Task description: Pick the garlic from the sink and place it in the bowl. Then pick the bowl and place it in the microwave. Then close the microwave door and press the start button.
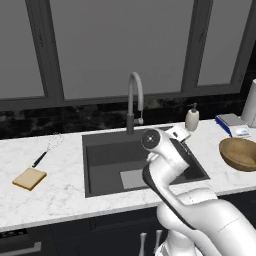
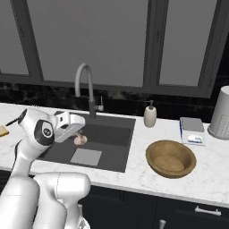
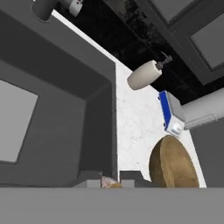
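The small pinkish-white garlic (image 2: 81,140) hangs just under my hand over the dark grey sink (image 2: 114,134), above its light grey plate (image 2: 86,156). My gripper (image 2: 79,135) is shut on it. In the hand view a sliver of the garlic (image 3: 108,182) shows between the fingertips of the gripper (image 3: 108,178). The tan wooden bowl (image 2: 171,159) sits on the marble counter right of the sink, empty, also seen as the bowl (image 1: 240,152) and the bowl (image 3: 173,164). In the left base view my own arm hides the gripper. The microwave is out of view.
A curved grey faucet (image 2: 85,85) stands behind the basin. A soap dispenser (image 2: 150,115) and a blue-edged scale (image 2: 192,129) sit behind the bowl, with a pale canister (image 2: 221,118) at far right. A whisk (image 1: 47,150) and a bread slice (image 1: 29,178) lie left of the sink.
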